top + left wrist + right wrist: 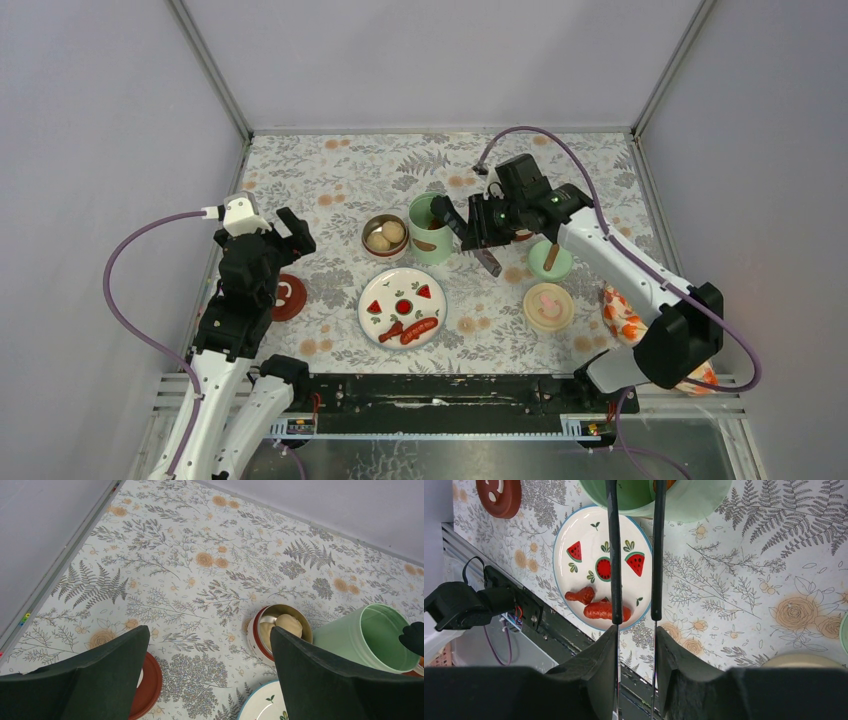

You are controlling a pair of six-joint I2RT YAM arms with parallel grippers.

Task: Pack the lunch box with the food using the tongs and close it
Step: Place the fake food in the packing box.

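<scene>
My right gripper (636,630) is shut on the tongs (614,555), one finger against each slim dark arm. The tong tips reach over the rim into the mint-green jar (430,228) of the lunch box, where an orange piece (663,484) shows. Two red sausages (601,611) lie on the white fruit plate (402,290). A steel bowl (282,625) left of the jar holds pale balls. My left gripper (209,630) hangs open and empty above the cloth, left of that bowl.
A dark-red lid (288,297) lies by the left arm. The green lid with its brown knob (550,260) and a cream-lidded bowl (548,307) sit right of the plate. An orange-patterned bag (620,315) lies by the right arm's base.
</scene>
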